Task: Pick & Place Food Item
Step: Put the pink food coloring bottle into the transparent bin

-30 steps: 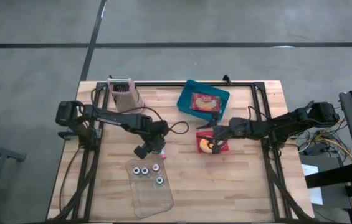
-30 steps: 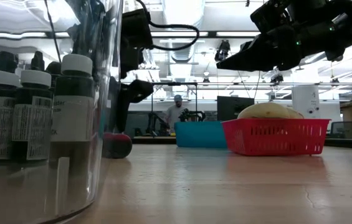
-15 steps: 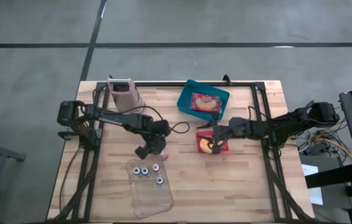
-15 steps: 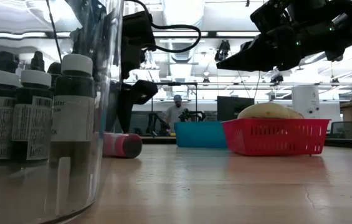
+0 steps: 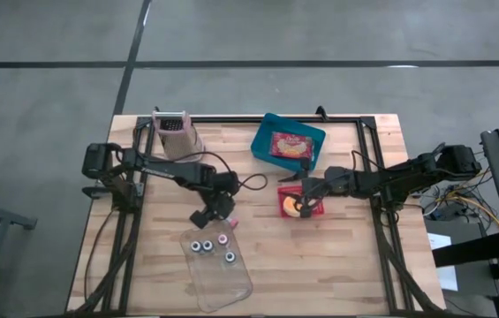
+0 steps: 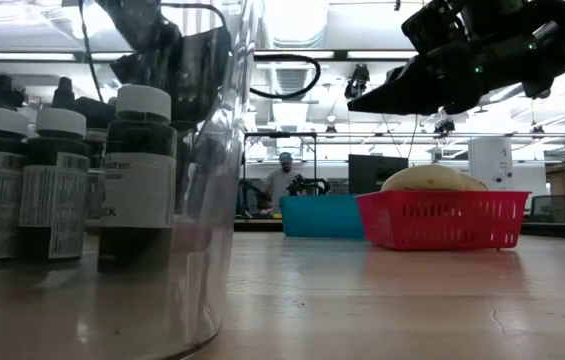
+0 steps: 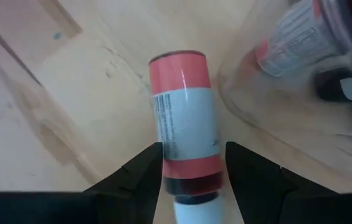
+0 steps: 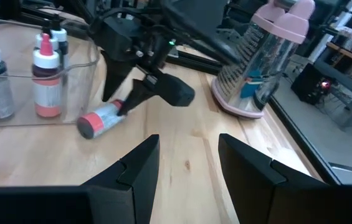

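Honestly nothing's readable here, the white labels on the dark dropper bottles (image 6: 142, 180) and the one on the pink-capped bottle (image 7: 185, 124) lying on the desk (image 5: 337, 265) are just blurry lines of print.

Arms you have working: 2, with the left gripper (image 5: 216, 210) and the right gripper (image 5: 306, 196) both over the table (image 5: 337, 265).
Bottles you can count: 5 — 4 standing in the clear tray (image 5: 231, 291), 1 pink bottle (image 7: 184, 118) lying just beside it.
Clear trays: 1.
Baskets: 2 — 1 red basket (image 5: 286, 210), 1 blue basket (image 5: 262, 137).
Food items you see: 2 — 1 in each basket.
Graters: 1, the pink-topped grater (image 5: 177, 132).
People in the room behind: 1 person (image 6: 281, 180).
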You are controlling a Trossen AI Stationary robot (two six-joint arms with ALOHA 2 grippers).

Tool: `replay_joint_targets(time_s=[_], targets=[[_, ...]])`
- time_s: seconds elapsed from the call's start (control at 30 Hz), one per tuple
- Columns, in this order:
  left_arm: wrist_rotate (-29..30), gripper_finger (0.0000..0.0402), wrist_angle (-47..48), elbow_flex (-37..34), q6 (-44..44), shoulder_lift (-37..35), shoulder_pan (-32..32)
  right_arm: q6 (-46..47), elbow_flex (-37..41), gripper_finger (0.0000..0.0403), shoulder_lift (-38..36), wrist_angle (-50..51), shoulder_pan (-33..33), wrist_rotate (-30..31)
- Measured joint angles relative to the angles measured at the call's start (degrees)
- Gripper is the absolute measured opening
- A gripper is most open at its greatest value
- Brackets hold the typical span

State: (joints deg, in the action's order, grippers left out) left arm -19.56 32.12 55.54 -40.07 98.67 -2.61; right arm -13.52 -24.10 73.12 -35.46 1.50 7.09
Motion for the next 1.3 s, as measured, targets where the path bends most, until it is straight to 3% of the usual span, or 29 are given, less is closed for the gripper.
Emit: replay_joint_targets(time_s=[0.5, 0.77, 0.93, 1.07, 1.2, 1.3], targets=[[0.06, 0.0175, -2.32, -1.61, 2.7, -0.2, -0.28, 0.0, 0.0, 0.016, 0.0, 0.0, -0.02, 0.69], [2.84, 0.0101, -2.51, -1.57, 2.75, -0.3, -0.71, 0.02, 0.0, 0.016, 0.0, 0.0, 0.0, 0.69], [6.83, 0.0071, -2.74, -1.5, 3.03, -0.34, -2.76, 0.02, 0.0, 0.016, 0.0, 0.0, -0.01, 0.69], [10.98, 0.0077, -4.48, -1.47, 3.68, -0.39, -5.69, 0.02, 0.0, 0.016, 0.0, 0.0, 0.0, 0.7], [19.05, 0.0079, -6.69, -1.5, 4.54, -0.31, -8.05, 0.02, 0.0, 0.016, 0.0, 0.0, 0.0, 0.69], [20.0, 0.008, -6.66, -1.34, 3.24, -0.26, -9.24, 0.02, 0.0, 0.016, 0.0, 0.02, 0.0, 0.7]])
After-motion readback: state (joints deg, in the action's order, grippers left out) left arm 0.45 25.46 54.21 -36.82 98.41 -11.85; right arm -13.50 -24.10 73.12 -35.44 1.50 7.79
